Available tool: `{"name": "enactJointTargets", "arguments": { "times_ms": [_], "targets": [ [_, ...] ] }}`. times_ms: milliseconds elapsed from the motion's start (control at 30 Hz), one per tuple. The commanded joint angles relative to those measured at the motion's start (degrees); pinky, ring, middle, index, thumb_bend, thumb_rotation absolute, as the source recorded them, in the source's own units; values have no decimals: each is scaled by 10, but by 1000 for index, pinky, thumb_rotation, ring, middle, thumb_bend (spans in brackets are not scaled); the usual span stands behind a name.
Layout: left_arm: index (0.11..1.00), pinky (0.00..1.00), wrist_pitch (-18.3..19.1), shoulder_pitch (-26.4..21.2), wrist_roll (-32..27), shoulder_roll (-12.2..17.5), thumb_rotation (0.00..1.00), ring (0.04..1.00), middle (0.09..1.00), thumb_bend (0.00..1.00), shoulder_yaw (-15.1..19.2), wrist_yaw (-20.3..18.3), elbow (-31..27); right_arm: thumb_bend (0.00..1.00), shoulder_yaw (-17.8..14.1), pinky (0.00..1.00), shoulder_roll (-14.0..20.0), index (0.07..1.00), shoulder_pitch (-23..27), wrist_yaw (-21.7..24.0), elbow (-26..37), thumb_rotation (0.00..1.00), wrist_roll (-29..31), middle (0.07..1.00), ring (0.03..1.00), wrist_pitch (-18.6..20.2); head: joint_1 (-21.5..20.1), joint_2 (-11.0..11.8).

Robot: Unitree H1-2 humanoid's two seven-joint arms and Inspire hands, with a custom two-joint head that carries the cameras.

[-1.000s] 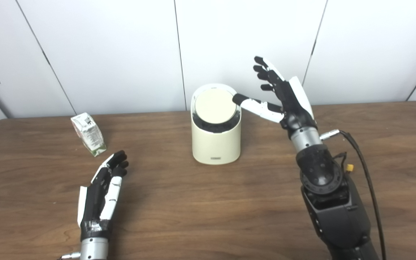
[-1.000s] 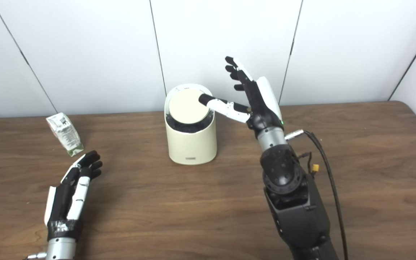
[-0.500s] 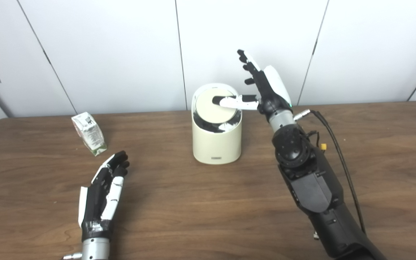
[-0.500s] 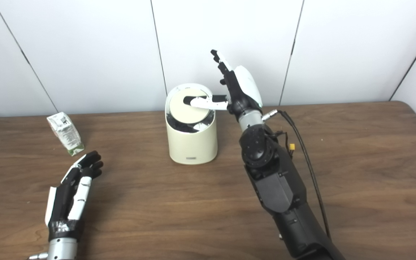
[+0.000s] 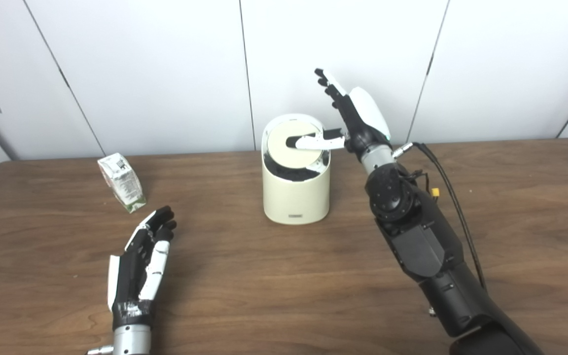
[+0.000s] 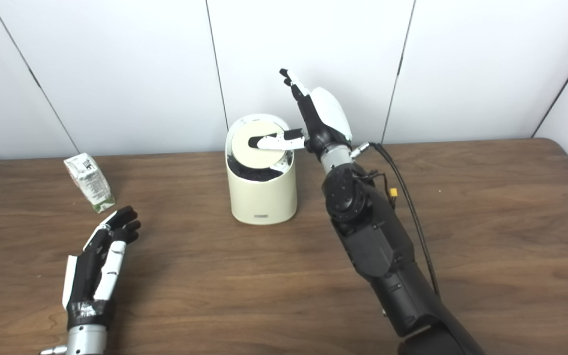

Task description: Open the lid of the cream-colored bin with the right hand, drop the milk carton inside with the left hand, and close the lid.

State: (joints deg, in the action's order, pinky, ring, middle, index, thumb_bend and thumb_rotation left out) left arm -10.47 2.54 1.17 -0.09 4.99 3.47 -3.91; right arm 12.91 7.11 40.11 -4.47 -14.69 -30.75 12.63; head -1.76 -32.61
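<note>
A cream-colored bin (image 5: 295, 195) stands at the table's middle back, its round lid (image 5: 291, 150) tilted, with a dark gap along its front edge. My right hand (image 5: 352, 114) is beside the bin's top right, open, its thumb lying across the lid and its other fingers (image 5: 331, 88) pointing up. The milk carton (image 5: 121, 182), white with green print, lies tilted at the back left. My left hand (image 5: 142, 259) rests open near the table's front left, just below the carton and apart from it.
The brown wooden table (image 5: 274, 276) ends at a white panelled wall (image 5: 141, 69) right behind the bin. A black cable (image 5: 454, 187) trails from my right wrist along the forearm.
My right arm has swung left and forward, and the thumb has slid from the lid's right edge onto its top. The lid has not moved. The left hand and carton stayed put.
</note>
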Motion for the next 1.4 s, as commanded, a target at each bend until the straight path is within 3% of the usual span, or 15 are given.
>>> {"name": "enactJointTargets", "arguments": {
  "times_ms": [0, 433, 633, 800, 1133, 1367],
  "targets": [
    [842, 815, -14, 24, -4, -17, 674, 809, 825, 430, -9, 3, 33, 881, 0, 879, 10, 955, 23, -2, 16, 318, -2, 929, 929, -25, 0, -1],
    [839, 824, -10, 22, -2, -18, 667, 808, 823, 458, -9, 4, 32, 883, 14, 800, 31, 956, -3, 50, 69, 326, -23, 922, 909, 18, 0, -4],
    [840, 822, -13, 22, -4, -18, 664, 811, 825, 460, -9, 3, 32, 866, 47, 860, 50, 975, -7, 57, 69, 357, -66, 946, 951, 13, -1, -9],
    [835, 808, -15, 22, -3, -19, 665, 805, 824, 444, -9, 4, 30, 874, 71, 918, 59, 964, -11, 30, 61, 349, -110, 932, 964, -3, -1, -11],
    [835, 809, -30, 22, -14, -19, 630, 806, 821, 438, -9, -3, 34, 851, 89, 881, 53, 953, -15, -22, 46, 368, -162, 920, 949, -19, 1, -13],
    [837, 810, -38, 22, -16, -20, 627, 807, 819, 446, -12, -4, 35, 867, 106, 882, 56, 943, -10, -37, 43, 325, -204, 926, 945, -26, 1, -15]
  ]
}}
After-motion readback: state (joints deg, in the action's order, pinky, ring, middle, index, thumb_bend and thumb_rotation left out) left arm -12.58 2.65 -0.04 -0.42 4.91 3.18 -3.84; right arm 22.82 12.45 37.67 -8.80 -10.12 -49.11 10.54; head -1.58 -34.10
